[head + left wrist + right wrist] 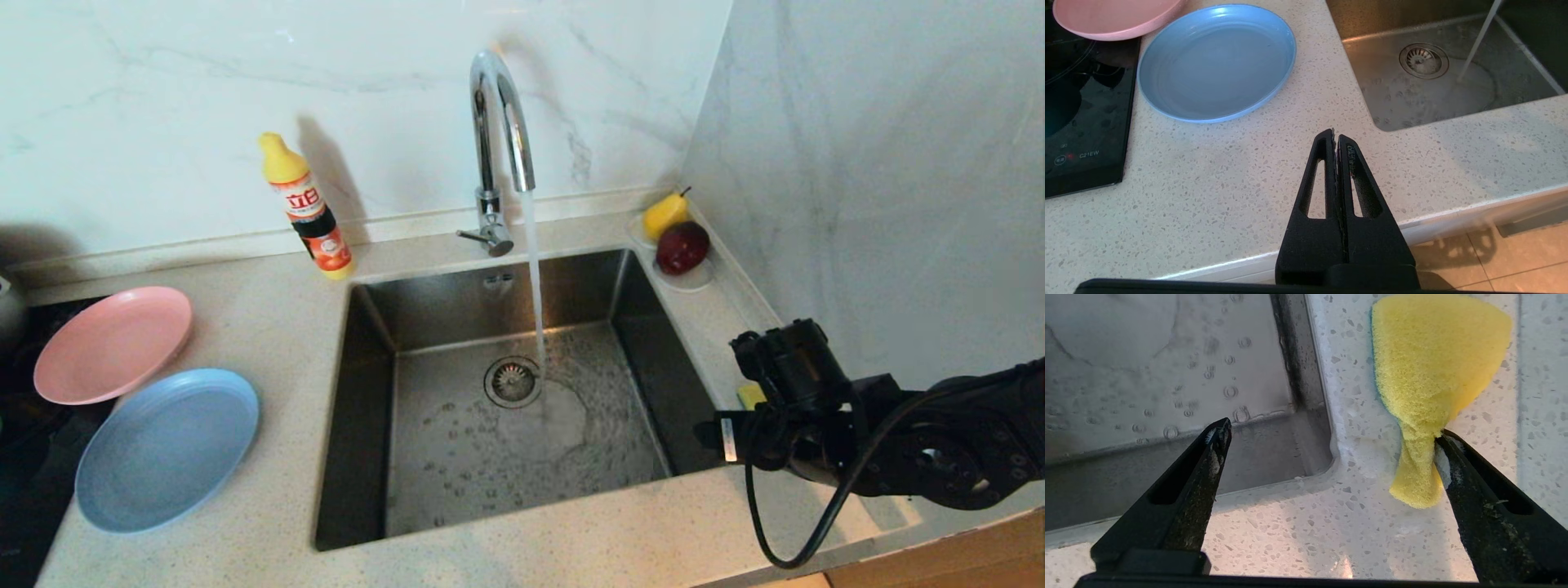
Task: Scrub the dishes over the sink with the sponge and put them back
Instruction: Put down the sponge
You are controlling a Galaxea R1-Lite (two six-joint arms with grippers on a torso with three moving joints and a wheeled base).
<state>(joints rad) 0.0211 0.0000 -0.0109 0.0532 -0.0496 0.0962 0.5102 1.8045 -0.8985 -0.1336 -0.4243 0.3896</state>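
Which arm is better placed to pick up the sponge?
Right. The right gripper hangs open just over the sponge on the counter right of the sink, one finger beside its tail. The left gripper is shut near the front counter edge.

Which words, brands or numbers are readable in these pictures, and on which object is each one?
"C21EW": on the black cooktop, beside its red light.
Bottle label: large red characters, too blurred to read.
Left gripper: small print on one finger, unreadable.
Nothing else bears text.

- Right gripper [1331, 437] sat low at the right side, arm reaching in, jaws spread wide.
- Left gripper [1336, 141] was parked, fingers pressed together.
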